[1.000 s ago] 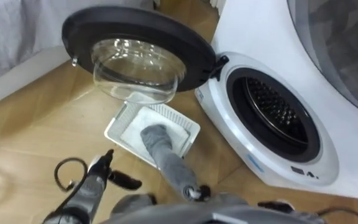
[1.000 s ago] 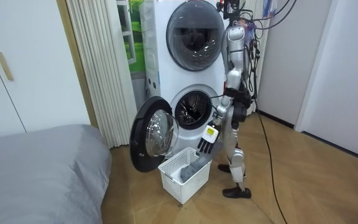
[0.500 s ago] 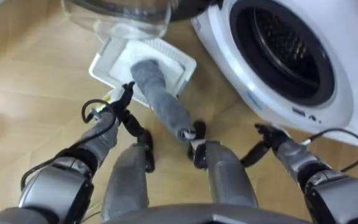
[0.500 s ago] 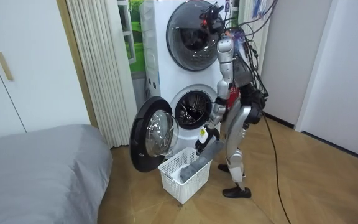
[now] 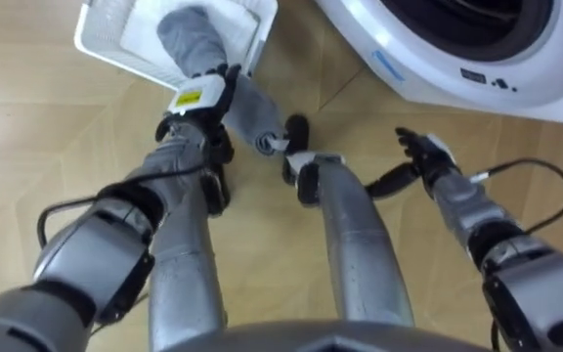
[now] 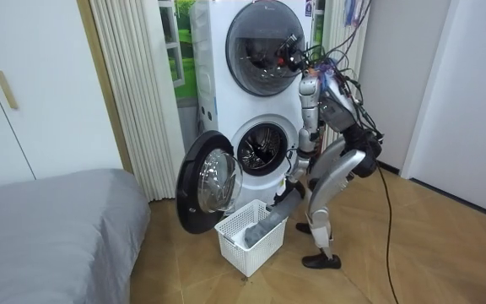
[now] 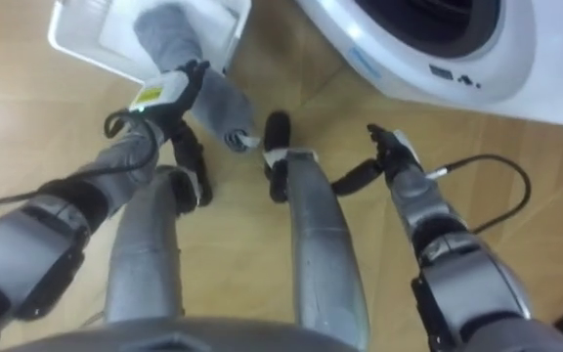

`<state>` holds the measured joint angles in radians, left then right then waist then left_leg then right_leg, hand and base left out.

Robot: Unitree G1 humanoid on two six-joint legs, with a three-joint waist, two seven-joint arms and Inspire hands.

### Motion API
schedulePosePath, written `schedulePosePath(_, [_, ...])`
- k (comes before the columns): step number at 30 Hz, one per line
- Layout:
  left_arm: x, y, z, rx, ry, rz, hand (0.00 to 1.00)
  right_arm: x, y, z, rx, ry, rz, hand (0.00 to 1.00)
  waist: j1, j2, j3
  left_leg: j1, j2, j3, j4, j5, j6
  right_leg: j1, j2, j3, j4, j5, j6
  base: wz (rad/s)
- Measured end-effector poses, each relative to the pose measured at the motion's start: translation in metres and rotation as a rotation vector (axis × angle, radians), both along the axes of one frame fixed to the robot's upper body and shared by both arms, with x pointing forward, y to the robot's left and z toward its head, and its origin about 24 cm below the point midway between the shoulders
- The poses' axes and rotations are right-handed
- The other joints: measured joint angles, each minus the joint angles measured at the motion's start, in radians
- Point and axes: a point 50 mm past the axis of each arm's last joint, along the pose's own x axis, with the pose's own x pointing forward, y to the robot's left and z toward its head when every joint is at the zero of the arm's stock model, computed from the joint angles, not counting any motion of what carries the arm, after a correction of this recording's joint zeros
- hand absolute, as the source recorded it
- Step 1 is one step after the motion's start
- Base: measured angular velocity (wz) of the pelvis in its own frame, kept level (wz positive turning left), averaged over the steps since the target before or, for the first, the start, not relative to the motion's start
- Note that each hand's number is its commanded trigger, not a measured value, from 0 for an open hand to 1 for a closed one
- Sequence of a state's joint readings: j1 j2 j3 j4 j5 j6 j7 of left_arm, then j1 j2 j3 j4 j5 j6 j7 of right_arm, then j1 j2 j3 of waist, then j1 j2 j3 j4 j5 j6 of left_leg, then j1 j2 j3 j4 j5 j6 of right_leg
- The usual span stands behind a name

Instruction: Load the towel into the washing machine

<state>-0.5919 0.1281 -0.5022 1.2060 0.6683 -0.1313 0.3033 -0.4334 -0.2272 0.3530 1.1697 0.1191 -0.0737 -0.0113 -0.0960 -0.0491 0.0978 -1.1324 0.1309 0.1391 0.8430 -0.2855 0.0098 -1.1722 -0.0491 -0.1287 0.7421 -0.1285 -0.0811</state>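
Hanging over the basket (image 5: pixel 101 49) rim, the towel (image 5: pixel 189 39) seemingly touches the left hand (image 5: pixel 203 98).

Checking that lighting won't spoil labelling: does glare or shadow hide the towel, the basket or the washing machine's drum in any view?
Left eye view: even light on the towel and basket, no glare where the left hand is at the towel. Right eye view: the open right hand stands plain against the floor. Room view: bright reflections on the door glass; the drum is dark inside.
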Motion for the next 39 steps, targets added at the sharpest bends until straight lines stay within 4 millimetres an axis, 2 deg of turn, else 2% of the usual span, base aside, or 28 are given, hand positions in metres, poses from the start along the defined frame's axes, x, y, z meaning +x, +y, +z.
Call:
schedulePosePath(3, [0.005,-0.002,0.005,0.012,-0.016,-0.017,0.00,0.008,0.006,0.007,-0.012,-0.028,0.042,0.00,-0.011,-0.001,-0.0006,-0.062,0.017,-0.010,0.060,-0.016,-0.011,-0.058,0.006,-0.010,0.055,-0.013,-0.018,-0.06])
schedulePosePath(10, [0.008,-0.003,0.009,0.021,-0.046,-0.025,0.00,0.014,0.016,0.011,0.015,-0.066,0.072,0.00,-0.032,-0.001,-0.0009,-0.115,0.049,-0.032,0.128,-0.044,-0.031,-0.098,0.035,-0.016,0.095,-0.030,-0.030,-0.06])
schedulePosePath(11, [0.008,-0.001,0.008,0.028,-0.043,-0.021,0.25,0.015,0.019,0.011,0.025,-0.072,0.076,0.00,-0.045,-0.001,-0.0009,-0.122,0.050,-0.032,0.130,-0.043,-0.032,-0.106,0.035,-0.017,0.097,-0.029,-0.031,-0.08])
schedulePosePath(12, [0.008,-0.001,0.008,0.029,-0.042,-0.020,0.56,0.015,0.021,0.012,0.032,-0.078,0.078,0.00,-0.051,-0.001,-0.0010,-0.129,0.051,-0.032,0.131,-0.043,-0.032,-0.112,0.036,-0.017,0.098,-0.028,-0.032,0.00])
schedulePosePath(13, [0.008,-0.001,0.008,0.029,-0.043,-0.020,0.84,0.016,0.021,0.012,0.036,-0.081,0.077,0.00,-0.055,-0.001,-0.0010,-0.131,0.051,-0.032,0.131,-0.043,-0.032,-0.114,0.036,-0.017,0.098,-0.028,-0.033,0.00])
schedulePosePath(15, [0.008,0.000,0.009,0.033,-0.047,-0.022,1.00,0.016,0.024,0.012,0.051,-0.090,0.076,0.00,-0.065,-0.001,-0.0011,-0.137,0.052,-0.032,0.132,-0.043,-0.032,-0.121,0.037,-0.017,0.098,-0.027,-0.034,-0.02])
schedulePosePath(20, [0.013,0.004,0.015,0.065,-0.092,-0.029,1.00,0.016,0.025,0.012,0.072,-0.094,0.061,0.00,-0.067,-0.002,-0.0014,-0.150,0.065,-0.033,0.153,-0.054,-0.030,-0.130,0.041,-0.026,0.109,-0.029,-0.039,-0.08])
schedulePosePath(28, [0.018,0.008,0.023,0.113,-0.146,-0.054,1.00,0.016,0.027,0.012,0.066,-0.094,0.072,0.00,-0.075,-0.003,-0.0020,-0.151,0.066,-0.033,0.158,-0.060,-0.033,-0.131,0.041,-0.026,0.110,-0.030,-0.038,-0.01])
schedulePosePath(32, [0.018,0.009,0.023,0.133,-0.158,-0.064,1.00,0.017,0.032,0.013,0.077,-0.102,0.078,0.00,-0.092,-0.003,-0.0023,-0.152,0.066,-0.033,0.160,-0.061,-0.033,-0.131,0.041,-0.026,0.111,-0.030,-0.038,0.00])
schedulePosePath(39, [0.019,0.008,0.024,0.173,-0.173,-0.105,1.00,0.016,0.032,0.012,0.077,-0.105,0.062,0.00,-0.092,-0.004,-0.0027,-0.147,0.065,-0.033,0.163,-0.060,-0.031,-0.127,0.038,-0.027,0.117,-0.030,-0.038,0.00])
